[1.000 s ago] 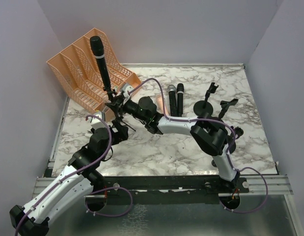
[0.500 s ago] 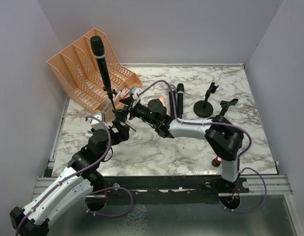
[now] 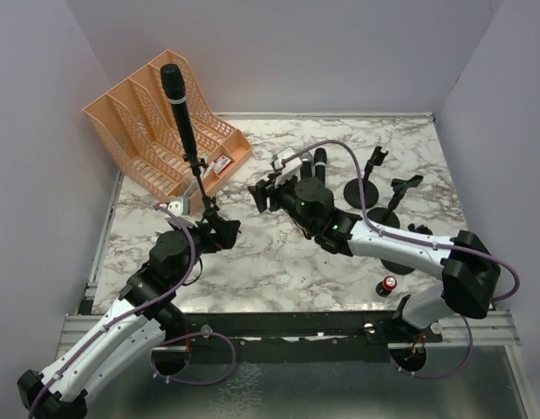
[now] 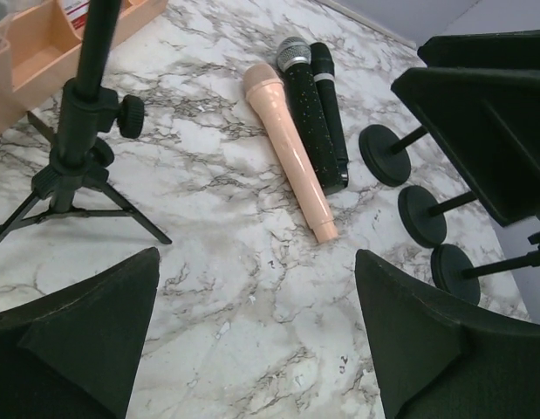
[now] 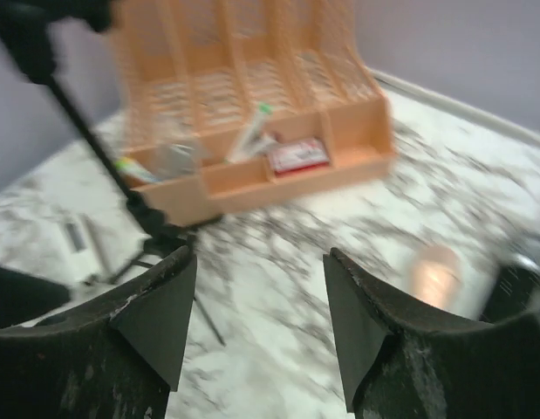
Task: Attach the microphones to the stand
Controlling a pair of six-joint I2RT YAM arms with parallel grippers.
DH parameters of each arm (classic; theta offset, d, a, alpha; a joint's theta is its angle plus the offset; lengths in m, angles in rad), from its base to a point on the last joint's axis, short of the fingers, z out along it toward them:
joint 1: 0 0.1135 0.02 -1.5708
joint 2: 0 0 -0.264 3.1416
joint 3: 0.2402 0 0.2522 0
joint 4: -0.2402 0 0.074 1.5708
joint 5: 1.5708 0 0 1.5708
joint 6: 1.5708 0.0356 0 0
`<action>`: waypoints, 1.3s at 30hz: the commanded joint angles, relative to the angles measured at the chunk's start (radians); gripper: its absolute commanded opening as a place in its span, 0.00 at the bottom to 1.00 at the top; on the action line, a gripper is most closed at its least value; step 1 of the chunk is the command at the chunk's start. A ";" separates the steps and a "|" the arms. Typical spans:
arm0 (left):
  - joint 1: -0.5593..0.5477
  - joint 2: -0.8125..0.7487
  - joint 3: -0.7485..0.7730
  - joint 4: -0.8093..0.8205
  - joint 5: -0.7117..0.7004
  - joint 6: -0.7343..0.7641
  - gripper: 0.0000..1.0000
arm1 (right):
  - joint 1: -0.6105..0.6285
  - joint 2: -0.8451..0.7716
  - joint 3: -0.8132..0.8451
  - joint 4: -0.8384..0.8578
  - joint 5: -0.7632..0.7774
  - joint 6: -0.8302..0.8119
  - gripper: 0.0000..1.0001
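One black microphone (image 3: pixel 177 99) stands clipped in the tripod stand (image 3: pixel 201 186), tilted up toward the back left. On the marble lie a peach-pink microphone (image 4: pixel 289 148), one with a silver mesh head (image 4: pixel 304 103) and a black one (image 4: pixel 329 109), side by side. My left gripper (image 3: pixel 228 227) is open just right of the tripod's legs (image 4: pixel 73 166), nothing between its fingers. My right gripper (image 3: pixel 266 194) hovers open and empty between the tripod and the lying microphones, largely covering them from above. In the blurred right wrist view the peach-pink microphone (image 5: pixel 434 275) shows at the right.
An orange desk organizer (image 3: pixel 156 118) stands at the back left behind the tripod. Three small round-base stands (image 4: pixel 385 155) (image 4: pixel 423 216) (image 4: pixel 455 272) are on the right side. A red-topped battery (image 3: pixel 389 285) lies near the front edge by the right arm.
My right gripper let go near the tripod's clip, opened, and drew back to the right. The left gripper opened a little wider. The black microphone stays on the tripod.
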 commanded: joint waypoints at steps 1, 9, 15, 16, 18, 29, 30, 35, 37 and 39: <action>0.000 0.084 0.058 0.117 0.090 0.108 0.93 | -0.036 -0.080 0.033 -0.366 0.430 0.076 0.64; 0.001 0.287 0.204 0.172 0.137 0.200 0.92 | -0.237 -0.278 0.065 -0.776 0.576 0.302 0.64; 0.000 0.389 0.223 0.256 0.178 0.163 0.92 | -0.347 -0.381 0.080 -0.968 0.687 0.334 0.67; 0.001 0.402 0.224 0.272 0.196 0.162 0.92 | -0.373 -0.394 0.079 -0.994 0.687 0.339 0.67; 0.001 0.423 0.225 0.307 0.242 0.164 0.92 | -0.419 -0.419 0.081 -1.037 0.684 0.344 0.68; 0.001 0.482 0.188 0.438 0.364 0.133 0.92 | -0.448 -0.537 0.145 -1.557 0.725 0.681 0.73; 0.000 0.486 0.185 0.446 0.366 0.131 0.92 | -0.448 -0.548 0.147 -1.616 0.727 0.734 0.72; 0.000 0.521 0.184 0.471 0.385 0.126 0.92 | -0.447 -0.585 0.130 -1.799 0.748 0.924 0.72; 0.001 0.538 0.189 0.472 0.394 0.127 0.92 | -0.446 -0.589 0.124 -1.832 0.758 0.975 0.72; 0.001 0.549 0.193 0.470 0.404 0.127 0.91 | -0.447 -0.586 0.112 -1.860 0.772 1.019 0.73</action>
